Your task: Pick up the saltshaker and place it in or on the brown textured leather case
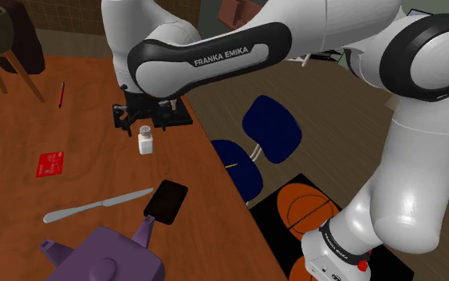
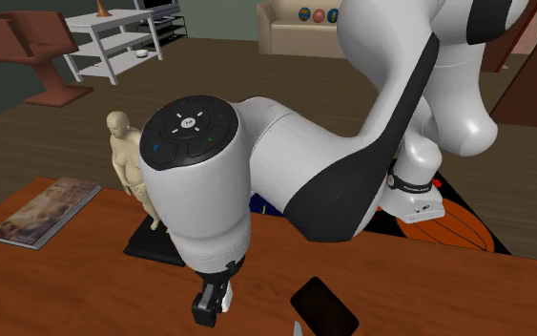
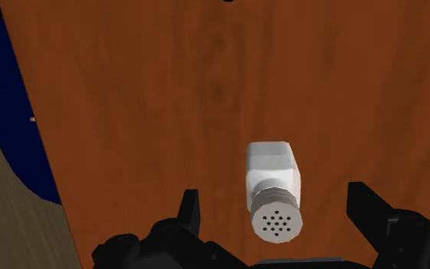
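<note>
A small white saltshaker (image 1: 145, 141) with a grey perforated cap stands upright on the wooden table (image 1: 95, 136), near its edge. My black gripper (image 1: 146, 118) hangs just above it, open. In the wrist view the saltshaker (image 3: 273, 186) sits between the two fingers (image 3: 189, 215), about midway, and neither touches it. A dark flat case (image 1: 167, 201) with rounded corners lies on the table closer to the stand, seen also as the dark case (image 2: 323, 307) beside the gripper (image 2: 213, 304) in the second exterior view.
A metal knife (image 1: 95, 206) and a purple teapot (image 1: 107, 251) lie near the case. A red card (image 1: 50, 164) and a red pen (image 1: 61, 94) are farther out. Blue chairs (image 1: 270, 128) stand off the table edge. A figurine (image 2: 128, 157) on a black tray (image 2: 156, 241) and a magazine (image 2: 45, 212) occupy the far side.
</note>
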Robot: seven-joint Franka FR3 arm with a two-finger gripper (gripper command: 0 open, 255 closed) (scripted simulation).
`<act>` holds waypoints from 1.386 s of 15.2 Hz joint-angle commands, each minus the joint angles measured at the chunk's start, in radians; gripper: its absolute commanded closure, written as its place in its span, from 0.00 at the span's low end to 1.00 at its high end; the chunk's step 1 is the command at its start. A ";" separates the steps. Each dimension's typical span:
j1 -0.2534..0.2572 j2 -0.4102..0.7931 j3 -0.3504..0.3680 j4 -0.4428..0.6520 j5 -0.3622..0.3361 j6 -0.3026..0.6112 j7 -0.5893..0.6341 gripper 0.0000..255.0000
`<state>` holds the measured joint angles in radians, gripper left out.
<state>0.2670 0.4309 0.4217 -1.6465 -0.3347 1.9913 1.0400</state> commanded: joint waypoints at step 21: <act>0.012 0.060 -0.017 -0.017 -0.036 0.070 0.029 1.00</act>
<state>0.2795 0.4908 0.4052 -1.6626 -0.3702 2.0614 1.0688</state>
